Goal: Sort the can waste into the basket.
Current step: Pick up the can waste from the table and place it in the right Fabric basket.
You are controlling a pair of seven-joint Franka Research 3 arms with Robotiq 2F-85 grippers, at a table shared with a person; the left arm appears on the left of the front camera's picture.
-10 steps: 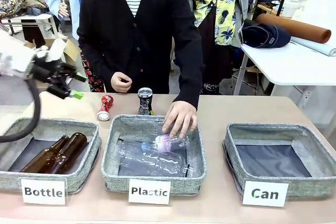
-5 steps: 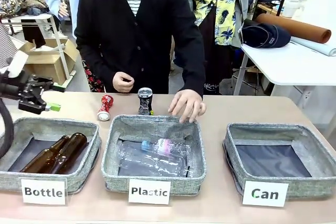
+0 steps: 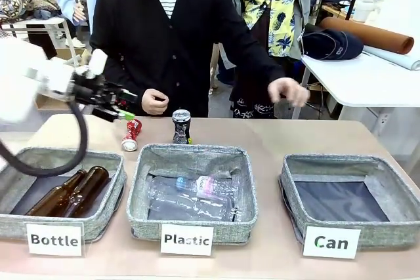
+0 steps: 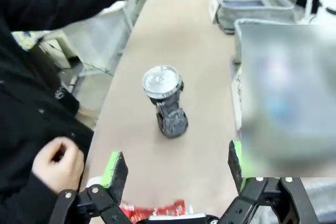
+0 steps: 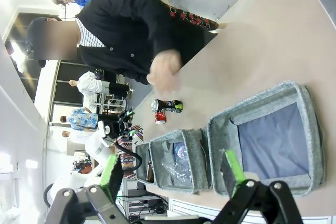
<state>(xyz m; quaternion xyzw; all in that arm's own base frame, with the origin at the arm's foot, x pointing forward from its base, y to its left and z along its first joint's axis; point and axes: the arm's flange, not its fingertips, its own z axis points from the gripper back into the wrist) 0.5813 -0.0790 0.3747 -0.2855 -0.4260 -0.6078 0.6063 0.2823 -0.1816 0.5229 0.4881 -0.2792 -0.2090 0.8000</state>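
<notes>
Near the table's far edge lie two crushed cans. The red can (image 3: 131,134) lies on its side, and the dark can (image 3: 181,126) stands upright to its right. My left gripper (image 3: 131,106) hovers open just above and left of the red can. In the left wrist view the red can (image 4: 155,212) shows low between the green pads of the left gripper (image 4: 175,163), with the dark can (image 4: 165,100) farther ahead. The grey basket labelled "Can" (image 3: 298,165) stands at the right with nothing in it. My right gripper (image 5: 171,169) hangs open high up, off to the side of the basket (image 5: 310,129).
A "Plastic" bin (image 3: 141,191) with clear bottles sits in the middle. A "Bottle" bin (image 3: 39,155) with brown bottles is at the left. The person stands at the far side, one fist (image 3: 152,103) near the cans and the other hand (image 3: 289,90) raised to the right.
My left gripper swung from the far left to just above the red can, still open. The person's hand left the Plastic bin and rose off to the right.
</notes>
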